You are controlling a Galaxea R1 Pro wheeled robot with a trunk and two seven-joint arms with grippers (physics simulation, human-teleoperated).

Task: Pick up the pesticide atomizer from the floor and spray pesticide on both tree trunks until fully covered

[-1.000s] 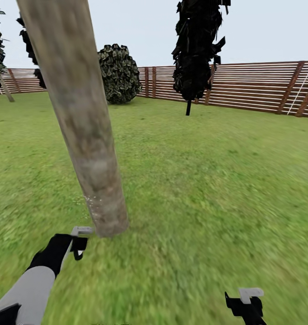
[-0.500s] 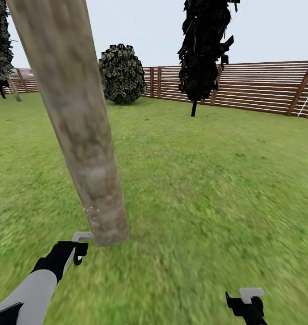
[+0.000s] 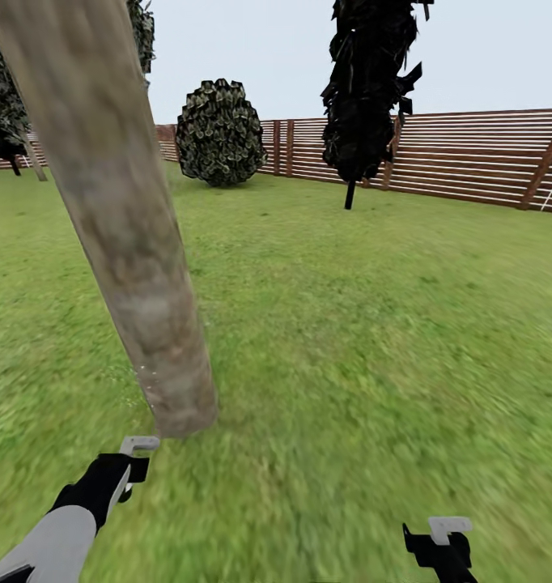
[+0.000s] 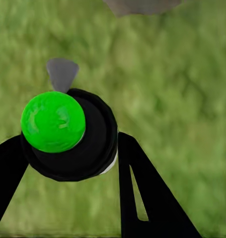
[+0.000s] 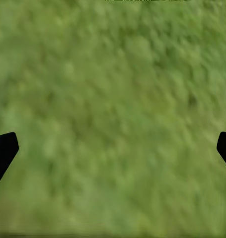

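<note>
Left wrist view: the left gripper (image 4: 68,148) has its jaws pinching the pesticide atomizer (image 4: 68,136), green cap up, near the tree trunk (image 3: 138,300). Right gripper (image 5: 113,148) jaws spread over grass (image 5: 113,89).

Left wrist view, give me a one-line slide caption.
The left tool grips the black, green-capped atomizer over blurry grass.

The left arm (image 3: 61,526) has a pale grey sleeve ending in a black wrist and a black gripper with a light grey angled bracket. The right gripper (image 3: 442,546) is black with the same grey bracket; its fingers (image 5: 3,151) are flat black blades.
</note>
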